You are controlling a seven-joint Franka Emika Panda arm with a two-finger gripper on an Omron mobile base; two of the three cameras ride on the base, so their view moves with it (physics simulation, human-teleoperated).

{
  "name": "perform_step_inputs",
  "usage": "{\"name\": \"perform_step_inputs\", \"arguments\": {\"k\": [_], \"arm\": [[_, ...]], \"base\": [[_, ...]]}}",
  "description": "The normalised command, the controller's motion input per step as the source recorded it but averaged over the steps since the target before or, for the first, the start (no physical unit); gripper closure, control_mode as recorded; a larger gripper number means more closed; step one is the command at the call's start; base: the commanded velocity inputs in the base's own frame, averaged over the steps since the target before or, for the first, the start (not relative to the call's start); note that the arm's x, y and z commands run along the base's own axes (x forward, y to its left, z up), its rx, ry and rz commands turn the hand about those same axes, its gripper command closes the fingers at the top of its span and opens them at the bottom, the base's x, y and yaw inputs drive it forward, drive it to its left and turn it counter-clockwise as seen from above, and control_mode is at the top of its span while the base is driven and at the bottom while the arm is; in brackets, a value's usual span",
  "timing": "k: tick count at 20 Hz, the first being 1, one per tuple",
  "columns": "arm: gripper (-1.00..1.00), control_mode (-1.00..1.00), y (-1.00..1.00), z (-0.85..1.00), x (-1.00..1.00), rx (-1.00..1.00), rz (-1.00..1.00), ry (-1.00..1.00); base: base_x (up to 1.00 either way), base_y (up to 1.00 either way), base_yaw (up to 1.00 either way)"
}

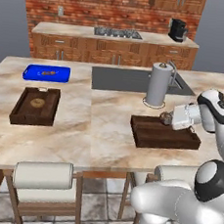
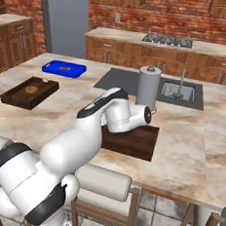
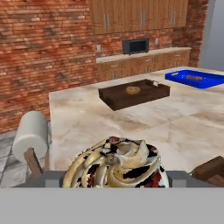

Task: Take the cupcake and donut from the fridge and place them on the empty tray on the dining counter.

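the dining counter (image 1: pixel 106 133) spans the base views, beige marbled top, with a sink inset toward the far side and cushioned stools along the near edge. the fridge (image 2: pixel 65 17) is not in view; whether its doors are open cannot be judged from here.

three trays sit on the counter. the tray (image 1: pixel 164 134) required by the task, dark brown wood with low rims, lies directly ahead of the arm, and its visible floor looks bare. well apart to the left is a second brown tray (image 1: pixel 36 106) carrying a tan item, and beyond it a blue tray (image 1: pixel 47 73). a paper towel roll (image 1: pixel 159 85) stands upright just behind the target tray.

the gripper (image 1: pixel 168 119) is held at the far rim of the target tray, pointing sideways across the counter. its jaws stand wide and are closed about the cupcake (image 3: pixel 117 165), which sits between the finger tips in the hand view, cream and dark swirled topping uppermost. in the left base view it appears as a small dark lump at the gripper's tip.

assessment: the cupcake is out of the fridge and at the tray but not yet released; setting it down is the step in hand. the donut is not on the tray, so fetching it appears to remain. roughly the first half is near complete.
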Motion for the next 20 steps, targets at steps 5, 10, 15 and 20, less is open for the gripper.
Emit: {"name": "perform_step_inputs", "arguments": {"k": [5, 10, 15, 20], "arm": [[1.0, -1.0, -0.13, -0.32, 0.4, 0.0, -0.12, 0.03], [1.0, -1.0, -0.24, -0.39, 0.41, 0.0, -0.07, 0.0], [1.0, -1.0, -0.17, -0.31, 0.38, 0.0, -0.05, 0.0], [1.0, -1.0, -0.04, -0.26, 0.42, 0.0, -0.03, 0.0]], "base": [[0.0, 0.0, 0.0], [0.0, 0.0, 0.0], [0.0, 0.0, 0.0], [0.0, 0.0, 0.0]]}}
